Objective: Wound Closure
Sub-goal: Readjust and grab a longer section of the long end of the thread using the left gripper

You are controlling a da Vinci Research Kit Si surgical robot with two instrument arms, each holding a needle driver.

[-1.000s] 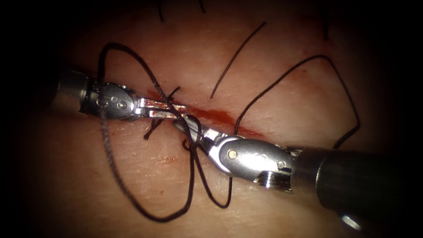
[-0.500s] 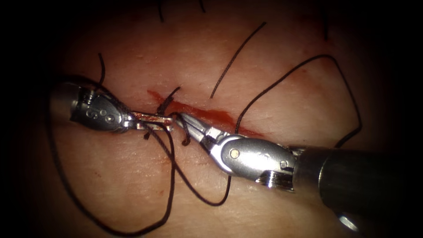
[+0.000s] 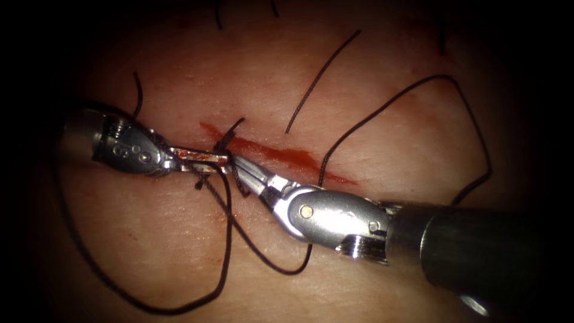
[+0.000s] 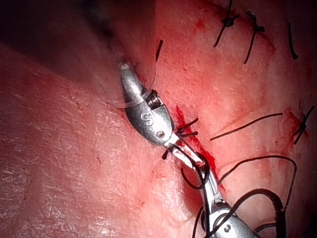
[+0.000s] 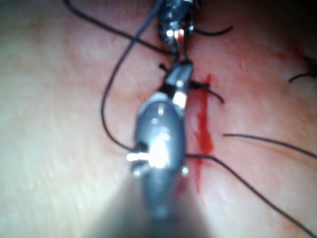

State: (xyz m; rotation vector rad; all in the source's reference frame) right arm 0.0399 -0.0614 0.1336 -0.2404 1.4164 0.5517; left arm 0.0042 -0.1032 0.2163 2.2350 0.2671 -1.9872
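Thread [image 3: 227,239] is what both my tools are working, right at the cut [image 3: 281,157] in the tissue [image 3: 359,90]. My left tool [image 3: 209,160] has its jaws slightly open, with the thread looped around them, just short of the cut's left end, where a stitch [image 3: 227,139] crosses the red fluid [image 3: 299,158]. My right tool [image 3: 242,170] comes in from the right with its jaws closed and its tip nearly touching the left tool's tip; a short dark bit of thread sits at its tip, so I read it as gripping the thread. From that meeting point the thread drops in a big loop over the tissue below the cut and sweeps round to the left behind the left tool. Another strand arcs away on the right of the cut. I can't make out the needle, so I can't say where it lies
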